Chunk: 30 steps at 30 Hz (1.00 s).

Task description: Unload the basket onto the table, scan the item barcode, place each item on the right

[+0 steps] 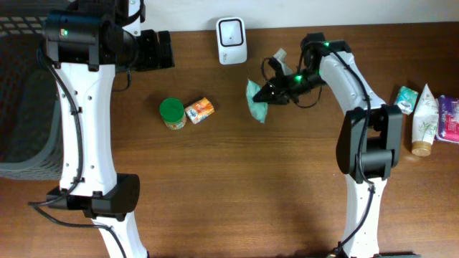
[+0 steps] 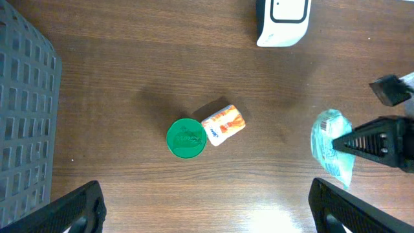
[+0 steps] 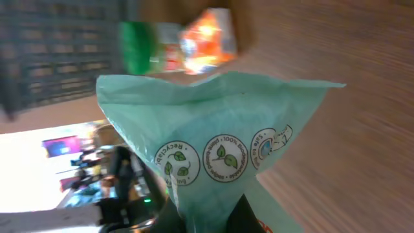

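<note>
A: Where do we have the teal pouch [image 1: 256, 102]?

B: Just right of centre in the overhead view, below the scanner [image 1: 232, 32], near it but apart. Our right gripper [image 1: 267, 94] has its jaws closed down on one thin edge of the pouch. In the right wrist view the film fans upward from the pinch.

A: So what worries us first?

B: The grip itself. We hold only a sliver of soft film, so a quick swing toward the scanner could let it slide out. The pouch could also flop and fold over whatever face we present.

A: And the barcode?

B: We cannot find it. The face toward the wrist camera shows only round recycling marks (the other side shows too small to read in the other views), so we may offer the wrong side and get no read. Crumpled film could spoil a read too.

A: Further out?

B: The scanner stands at the top edge of the table and looks light, so coming in too close could nudge it. The green-lidded tub [image 1: 172, 113] and orange packet [image 1: 200, 110], touching each other left of centre, are well apart from our path. So is the basket [image 1: 18, 93] on the far left.

A: The other arm?

B: Our left gripper [image 1: 163, 49] hangs in the upper left with jaws spread wide, holding nothing. We judge it a risk only if both arms crowd the scanner together.
</note>
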Each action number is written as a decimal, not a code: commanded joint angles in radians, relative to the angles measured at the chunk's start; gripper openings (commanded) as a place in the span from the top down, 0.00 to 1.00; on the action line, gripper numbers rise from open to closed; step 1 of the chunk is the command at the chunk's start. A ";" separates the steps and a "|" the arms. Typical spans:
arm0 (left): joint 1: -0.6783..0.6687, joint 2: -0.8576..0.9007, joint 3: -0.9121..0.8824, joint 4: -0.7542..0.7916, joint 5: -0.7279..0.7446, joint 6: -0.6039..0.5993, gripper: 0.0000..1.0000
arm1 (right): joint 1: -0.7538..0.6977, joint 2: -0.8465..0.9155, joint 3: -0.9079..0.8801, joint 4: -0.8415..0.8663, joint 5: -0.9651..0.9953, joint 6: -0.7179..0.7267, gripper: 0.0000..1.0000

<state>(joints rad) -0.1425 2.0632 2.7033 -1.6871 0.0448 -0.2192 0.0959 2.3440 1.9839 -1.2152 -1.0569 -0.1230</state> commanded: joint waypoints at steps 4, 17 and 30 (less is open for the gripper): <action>0.006 -0.014 0.011 -0.001 0.000 0.015 0.01 | 0.013 0.040 -0.222 0.174 0.066 0.168 0.87; 0.006 -0.014 0.011 -0.001 0.000 0.016 0.01 | -0.067 0.035 0.273 -0.312 0.793 0.160 0.32; 0.008 -0.014 0.011 -0.001 0.000 0.015 0.01 | 0.092 0.036 0.270 -0.216 0.875 0.414 0.41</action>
<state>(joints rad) -0.1425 2.0632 2.7033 -1.6871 0.0448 -0.2192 0.1471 2.3928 2.2459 -1.4536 -0.2668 0.1722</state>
